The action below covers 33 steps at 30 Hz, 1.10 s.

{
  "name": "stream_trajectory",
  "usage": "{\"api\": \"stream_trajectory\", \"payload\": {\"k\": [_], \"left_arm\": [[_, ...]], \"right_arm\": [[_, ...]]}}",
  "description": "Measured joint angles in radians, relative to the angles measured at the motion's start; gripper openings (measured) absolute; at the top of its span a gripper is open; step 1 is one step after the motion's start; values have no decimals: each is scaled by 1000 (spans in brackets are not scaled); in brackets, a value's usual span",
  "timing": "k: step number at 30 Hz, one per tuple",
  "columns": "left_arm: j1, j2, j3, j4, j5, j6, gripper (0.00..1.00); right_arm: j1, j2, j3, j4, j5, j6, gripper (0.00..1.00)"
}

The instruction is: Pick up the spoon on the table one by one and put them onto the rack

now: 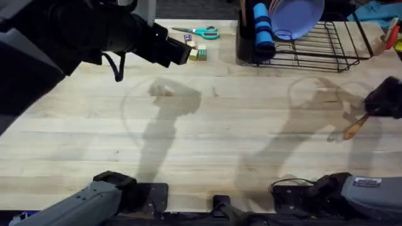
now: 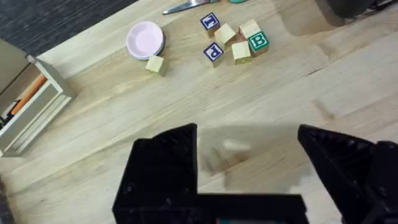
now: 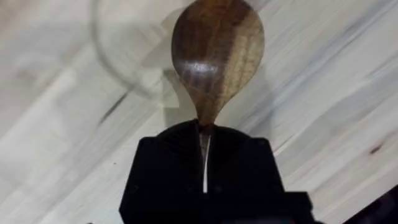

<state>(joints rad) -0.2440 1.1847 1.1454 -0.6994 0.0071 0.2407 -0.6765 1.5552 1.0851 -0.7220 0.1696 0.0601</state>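
My right gripper (image 1: 375,108) hangs near the right edge of the table (image 1: 207,138), shut on a brown wooden spoon (image 1: 355,125). The right wrist view shows the spoon's oval bowl (image 3: 217,56) sticking out past the closed fingers (image 3: 168,180), lifted above the planks. The black wire rack (image 1: 317,50) stands at the far right, behind that gripper. My left arm rises large and dark at the upper left. Its gripper (image 1: 182,53) is open, and nothing sits between its fingers (image 2: 165,168) over bare wood.
A blue plate (image 1: 295,16) and a blue roll (image 1: 262,28) sit in the rack. Teal-handled scissors (image 1: 201,31) and letter blocks (image 2: 239,43) lie at the far middle. A pink dish (image 2: 145,38) and a beige stand (image 2: 28,102) are on the far left.
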Motion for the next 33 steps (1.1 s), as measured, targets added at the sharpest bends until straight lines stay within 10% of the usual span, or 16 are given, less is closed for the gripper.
{"api": "stream_trajectory", "payload": {"k": [16,33], "left_arm": [[0,0,0,0,0,0,994],[0,0,0,0,0,0,994]], "right_arm": [[112,-299,40,57,-74,15,32],[648,-322,40,671,-111,19,32]]}}
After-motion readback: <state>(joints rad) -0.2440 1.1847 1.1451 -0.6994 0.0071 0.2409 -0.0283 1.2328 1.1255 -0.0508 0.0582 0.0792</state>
